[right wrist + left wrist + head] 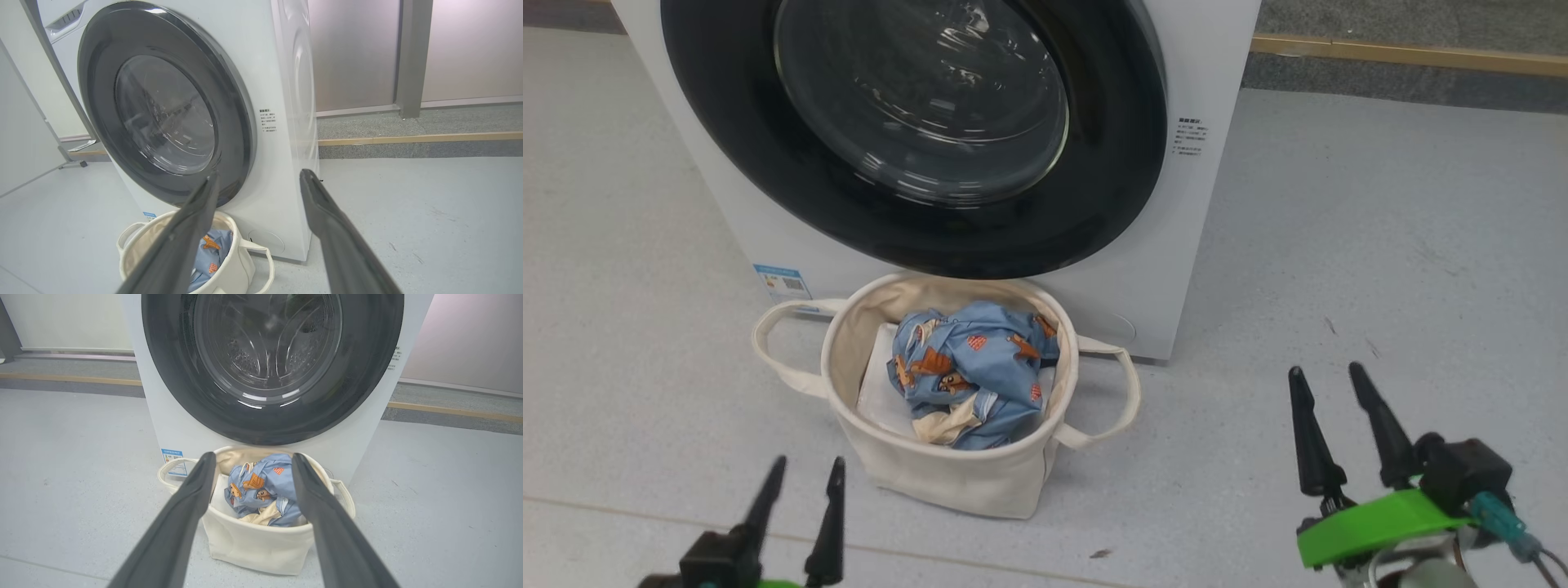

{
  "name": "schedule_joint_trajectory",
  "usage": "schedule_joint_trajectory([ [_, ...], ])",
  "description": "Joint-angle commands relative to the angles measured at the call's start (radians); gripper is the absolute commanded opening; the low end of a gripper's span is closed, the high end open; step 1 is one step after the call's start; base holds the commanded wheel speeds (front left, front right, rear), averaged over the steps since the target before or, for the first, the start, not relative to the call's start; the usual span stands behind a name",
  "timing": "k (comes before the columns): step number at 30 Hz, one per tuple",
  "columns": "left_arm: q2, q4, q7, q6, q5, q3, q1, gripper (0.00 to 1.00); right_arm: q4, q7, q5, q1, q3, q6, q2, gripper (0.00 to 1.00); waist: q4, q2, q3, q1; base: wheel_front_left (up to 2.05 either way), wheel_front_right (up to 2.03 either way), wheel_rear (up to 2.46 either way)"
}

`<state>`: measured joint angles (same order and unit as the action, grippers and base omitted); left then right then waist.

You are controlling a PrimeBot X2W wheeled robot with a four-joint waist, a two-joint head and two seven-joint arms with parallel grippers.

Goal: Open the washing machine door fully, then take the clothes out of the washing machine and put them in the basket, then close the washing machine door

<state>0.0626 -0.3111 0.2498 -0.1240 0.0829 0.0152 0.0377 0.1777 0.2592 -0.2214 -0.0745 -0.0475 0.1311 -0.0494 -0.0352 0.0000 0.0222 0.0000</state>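
The shut door (915,122) bars the way into the washing machine (1192,245). The basket (947,482) stands just below it; floor (1380,269) lies open either side.

I see my left gripper (252,455) spread wide, empty. Basket (253,545) sits on the floor (61,477) at 6 o'clock below the door (163,375), clothes (261,486) inside. Door lies flush on the washing machine (163,424).
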Motion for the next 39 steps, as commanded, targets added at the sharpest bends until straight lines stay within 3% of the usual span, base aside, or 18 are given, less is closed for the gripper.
schedule_joint_trajectory([
  [1, -0.001, -0.011, -0.002, 0.000, 0.001, 0.000, 0.001, 0.00, 0.010, 0.000, -0.001, 0.001, -0.001, 0.000, 0.000, 0.00, 0.000, 0.0000, 0.000, 0.0000, 0.00, 0.00, 0.00],
  [10, -0.003, -0.050, -0.029, 0.000, 0.080, 0.010, -0.003, 0.00, 0.049, -0.017, -0.081, 0.016, 0.000, 0.000, -0.003, 0.00, 0.002, 0.0000, -0.003, 0.0023, 0.00, 0.00, 0.00],
  [15, -0.003, -0.044, -0.040, 0.000, 0.142, 0.011, -0.002, 0.00, 0.051, -0.028, -0.140, 0.013, 0.002, 0.000, -0.007, 0.00, 0.004, 0.0000, -0.002, 0.0002, 0.00, 0.00, 0.00],
  [39, -0.005, -0.019, -0.103, -0.002, 0.423, 0.027, 0.011, 0.00, 0.054, -0.084, -0.408, 0.004, 0.016, 0.000, -0.019, 0.00, 0.010, 0.0000, -0.005, 0.0000, 0.00, 0.00, 0.00],
])
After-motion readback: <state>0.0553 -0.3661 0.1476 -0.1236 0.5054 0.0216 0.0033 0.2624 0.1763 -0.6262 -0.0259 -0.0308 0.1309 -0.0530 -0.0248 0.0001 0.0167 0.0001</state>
